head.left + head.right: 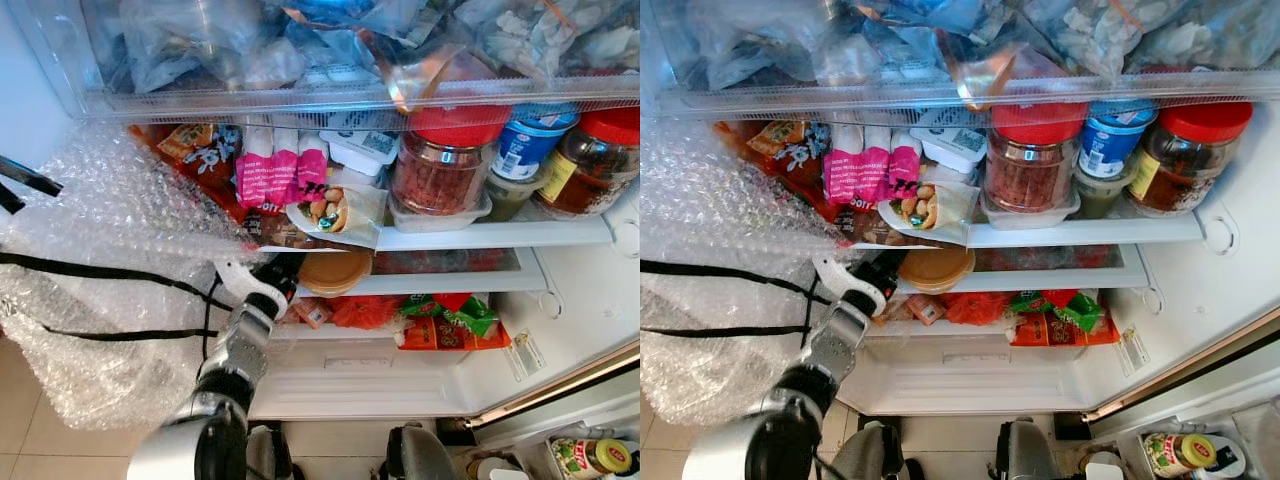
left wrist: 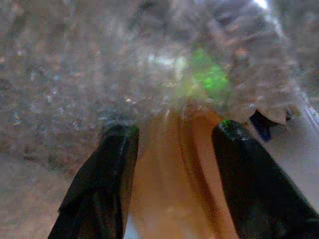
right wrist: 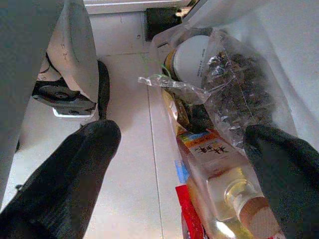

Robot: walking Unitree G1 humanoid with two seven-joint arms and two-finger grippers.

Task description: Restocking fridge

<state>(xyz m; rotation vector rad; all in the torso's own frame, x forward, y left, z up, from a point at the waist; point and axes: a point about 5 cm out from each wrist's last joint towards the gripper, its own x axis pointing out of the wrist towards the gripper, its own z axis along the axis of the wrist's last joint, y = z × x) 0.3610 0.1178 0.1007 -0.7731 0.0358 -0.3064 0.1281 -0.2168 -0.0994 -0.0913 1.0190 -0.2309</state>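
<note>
The fridge stands open before me, its white shelf [image 1: 500, 236] packed with food. Just under that shelf sits a round tan container [image 1: 338, 272], orange-brown in the left wrist view [image 2: 174, 189]. My left gripper [image 1: 288, 270] reaches in from the lower left, its black fingers [image 2: 107, 164] closed on either side of the container. My right gripper [image 3: 182, 132] hangs low beside the fridge door, its two fingers [image 3: 94, 144] wide apart with nothing between them, above the tiled floor.
A large bubble-wrap bag with black straps [image 1: 100, 280] fills the left side. Red-lidded jars [image 1: 440, 160], a blue-lidded tub [image 1: 530, 140] and pink packs [image 1: 270, 175] crowd the shelf. Red-green packets [image 1: 450, 325] lie below. A bottle [image 3: 219, 179] stands in the door shelf.
</note>
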